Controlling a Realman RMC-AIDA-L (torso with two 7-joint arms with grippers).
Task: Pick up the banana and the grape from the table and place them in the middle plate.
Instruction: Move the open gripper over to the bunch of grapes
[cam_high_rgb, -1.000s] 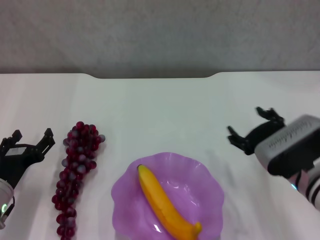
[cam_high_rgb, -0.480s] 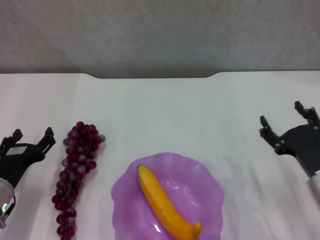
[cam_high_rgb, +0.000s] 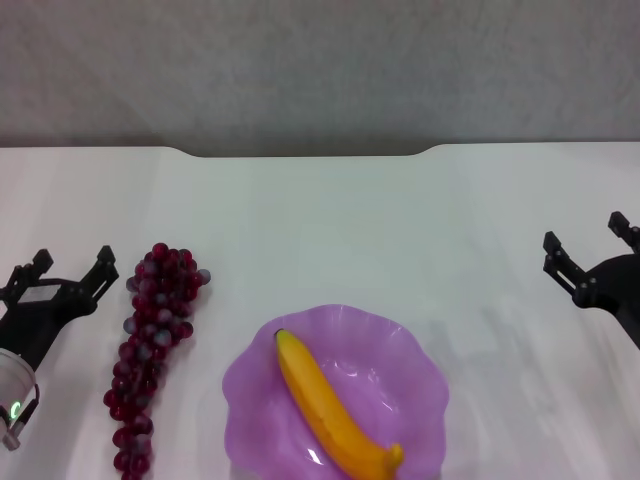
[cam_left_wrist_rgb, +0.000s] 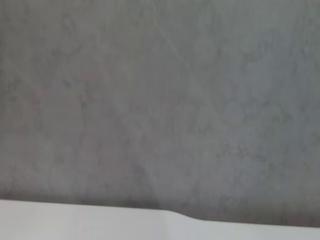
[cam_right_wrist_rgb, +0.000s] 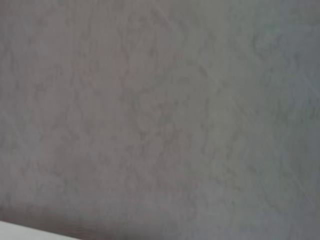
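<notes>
Head view: banana (cam_high_rgb: 335, 414) lies inside the plate (cam_high_rgb: 420, 355), running diagonally from the far-left part of the plate toward the near-right rim, dark tip at the far end. Plate sits at the near centre of the table (cam_high_rgb: 320, 220).

Grape (cam_high_rgb: 150, 345) lies on the table left of the plate, a long bunch stretched near-to-far, close to the plate's rim but not touching it.

Left gripper (cam_high_rgb: 70, 275) is just left of the grape's far end, fingers apart, holding nothing. No contact with the bunch visible.

Right gripper (cam_high_rgb: 590, 252) is at the right edge of the view, well apart from the plate, fingers spread, empty.

Left wrist view: grey wall (cam_left_wrist_rgb: 160, 100) fills most of the picture, with a strip of white table edge along one side. Right wrist view: grey wall, only a sliver of table at one corner. Neither shows any fingers or fruit.
</notes>
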